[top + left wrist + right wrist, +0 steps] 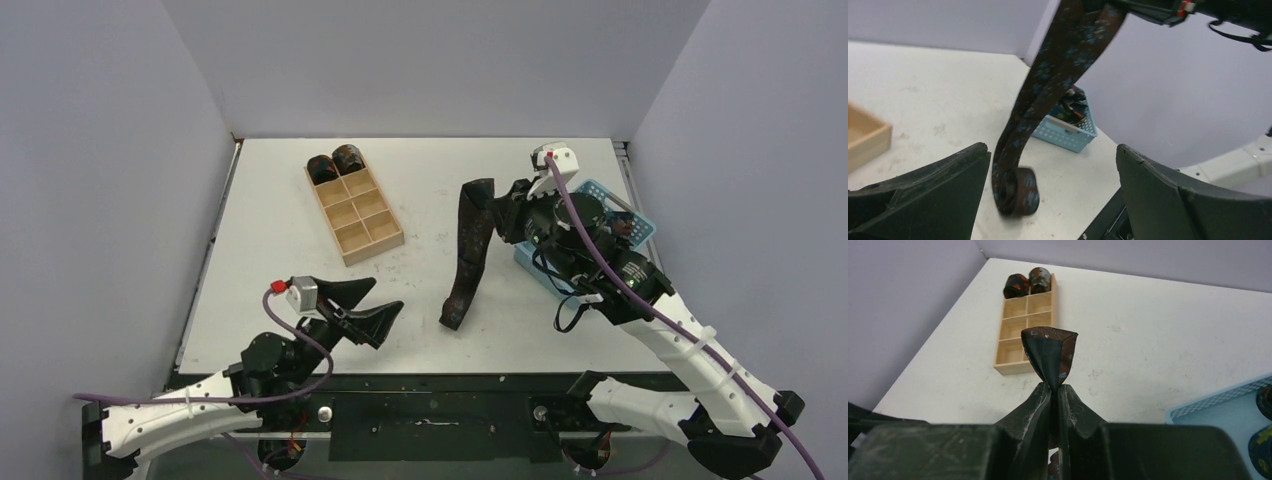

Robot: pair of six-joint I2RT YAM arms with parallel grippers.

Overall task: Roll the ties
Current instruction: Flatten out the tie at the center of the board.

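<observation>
My right gripper (1054,387) is clamped on the tie (465,250) at its upper end. The rolled lower end rests on the table (280,230), at 3 o'clock from my left gripper (385,297), whose jaws stand wide and empty.

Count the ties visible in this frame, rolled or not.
3 for sure: two rolled ties in the tray's far compartments, and one tie hanging from the right gripper, its lower end curled on the table. Dark items in the basket may be more.
</observation>
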